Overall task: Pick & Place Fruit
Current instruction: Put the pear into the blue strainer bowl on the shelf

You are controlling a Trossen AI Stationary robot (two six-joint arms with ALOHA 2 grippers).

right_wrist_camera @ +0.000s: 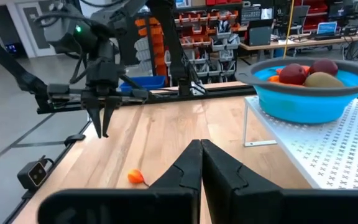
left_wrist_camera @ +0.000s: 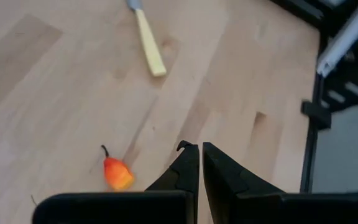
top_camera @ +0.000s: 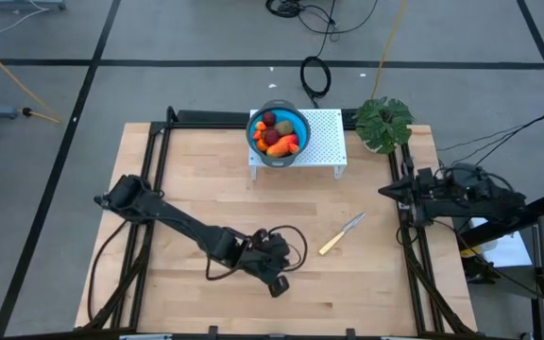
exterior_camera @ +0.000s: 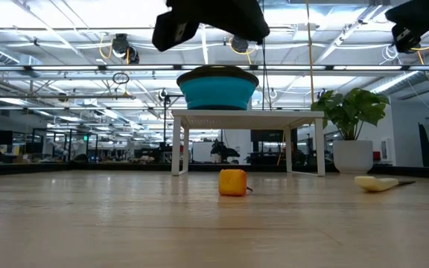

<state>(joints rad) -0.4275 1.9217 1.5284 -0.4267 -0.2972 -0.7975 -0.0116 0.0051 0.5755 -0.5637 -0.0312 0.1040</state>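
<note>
The left gripper [top_camera: 280,286] hung above the near part of the worktop [top_camera: 196,170] with its fingers [left_wrist_camera: 188,171] together and nothing between them. A single small orange fruit piece [left_wrist_camera: 116,173] lay loose on the wood just beside and below those fingers, touching neither. The main hazard at this point was judged to be a descent with the fingers shut: the tips would strike or push the piece instead of straddling it, and a piece this small and rounded would probably roll or skid across the smooth wood. A second hazard was judged to be a pinch off centre, which could squirt the piece sideways. The yellow-handled knife [top_camera: 341,234] lay farther out on the worktop, well apart from the piece, so contact with it appeared unlikely unless the piece rolled that way. At the right edge the right gripper [top_camera: 385,191] waited with its fingers [right_wrist_camera: 191,165] together, empty. At the far edge the blue bowl [top_camera: 253,139] stood on the white perforated stand [top_camera: 327,137], holding the rest of the fruit [top_camera: 279,132] in a heap. Because the heap stood near the rim, a piece released from too high or at the edge could bounce out or dislodge another.
</note>
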